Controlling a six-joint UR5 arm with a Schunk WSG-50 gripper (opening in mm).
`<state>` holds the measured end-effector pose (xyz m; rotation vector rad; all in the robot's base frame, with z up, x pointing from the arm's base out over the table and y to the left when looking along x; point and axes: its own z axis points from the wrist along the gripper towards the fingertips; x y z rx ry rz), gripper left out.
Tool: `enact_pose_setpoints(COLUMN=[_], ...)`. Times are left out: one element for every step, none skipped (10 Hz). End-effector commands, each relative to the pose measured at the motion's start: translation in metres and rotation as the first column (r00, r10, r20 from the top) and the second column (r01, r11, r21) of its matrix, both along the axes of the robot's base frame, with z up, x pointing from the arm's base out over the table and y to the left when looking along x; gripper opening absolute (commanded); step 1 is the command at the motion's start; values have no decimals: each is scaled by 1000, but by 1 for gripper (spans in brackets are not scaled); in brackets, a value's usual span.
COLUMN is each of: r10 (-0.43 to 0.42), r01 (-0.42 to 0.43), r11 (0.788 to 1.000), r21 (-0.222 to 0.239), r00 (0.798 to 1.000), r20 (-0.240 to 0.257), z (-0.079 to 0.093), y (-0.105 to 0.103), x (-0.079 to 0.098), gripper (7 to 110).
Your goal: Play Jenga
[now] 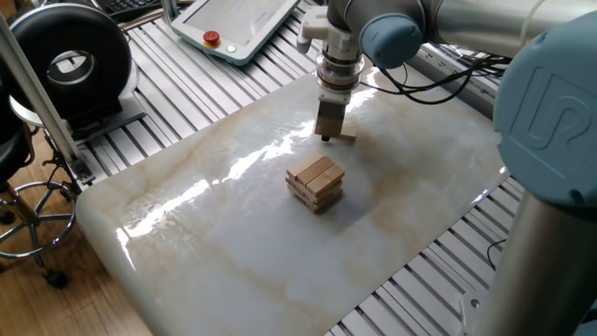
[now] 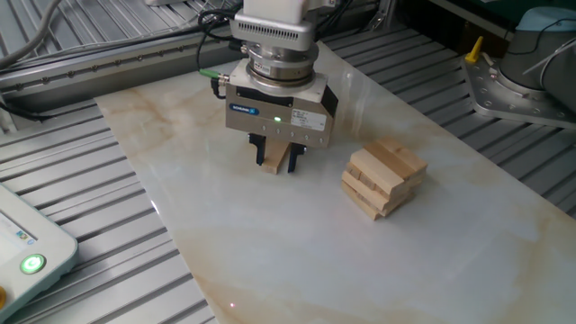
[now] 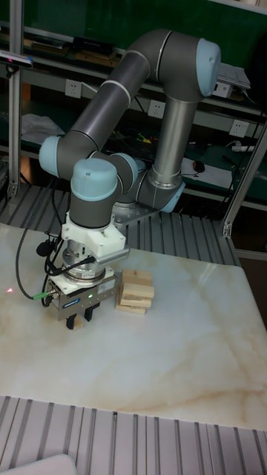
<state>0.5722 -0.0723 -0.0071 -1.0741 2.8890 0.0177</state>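
One fixed view
Landmark: the Jenga stack [image 1: 315,182], a low pile of crossed layers near the middle of the marble table [image 1: 187,233].
Gripper: the gripper [image 1: 326,136] hangs straight down on the far side of the stack, well apart from it, its tips at the table surface.
Loose block: a loose block [image 1: 345,137] lies flat on the table beside the fingertips, also beyond the stack; from here I cannot tell whether it is gripped.

The other fixed view
Gripper: left of the stack [image 2: 384,177], clear of it, low over the table.
Fingers: the fingers [image 2: 257,149] stand spread apart, with the end of the loose block [image 2: 275,158] showing between them; contact cannot be confirmed, so the block looks straddled rather than pinched.
Stack: about three layers, the blocks slightly uneven at the ends, upright.

Tall fixed view
Gripper: low, on the near-left of the stack [image 3: 136,291], the arm bending down over it.
Loose block: partly visible between the fingertips.

Progress
Done: one block sits away from the stack, so a removal seems complete.
Left: rising away from that block, just released on the table; judged late in the placing step.
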Motion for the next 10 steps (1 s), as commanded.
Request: enact_pose_setpoints(r10=[0, 2, 2, 0, -1, -3, -6, -7, -6, 8], r01=[0, -2, -2, 0, 1, 3, 6, 7, 6, -8], r11=[1000, 1000, 1000, 1000, 1000, 1000, 1000, 1000, 1000, 1000], r21=[2, -4, -5, -7, -7, -7, -10, -25, -28, -27], r00=[1000, 1000, 1000, 1000, 1000, 1000, 1000, 1000, 1000, 1000], r20=[-1, -1, -4, -5, -8, -13, -18, -18, -13, -7], z=[5, 9, 12, 17, 20, 26, 32, 39, 44, 48], y=[0, -1, 0, 1, 2, 4, 5, 4, 6, 7], x=[0, 0, 0, 0, -1, -2, -3, -3, -3, -2], gripper=[44, 44, 44, 44, 44, 44, 44, 44, 44, 44])
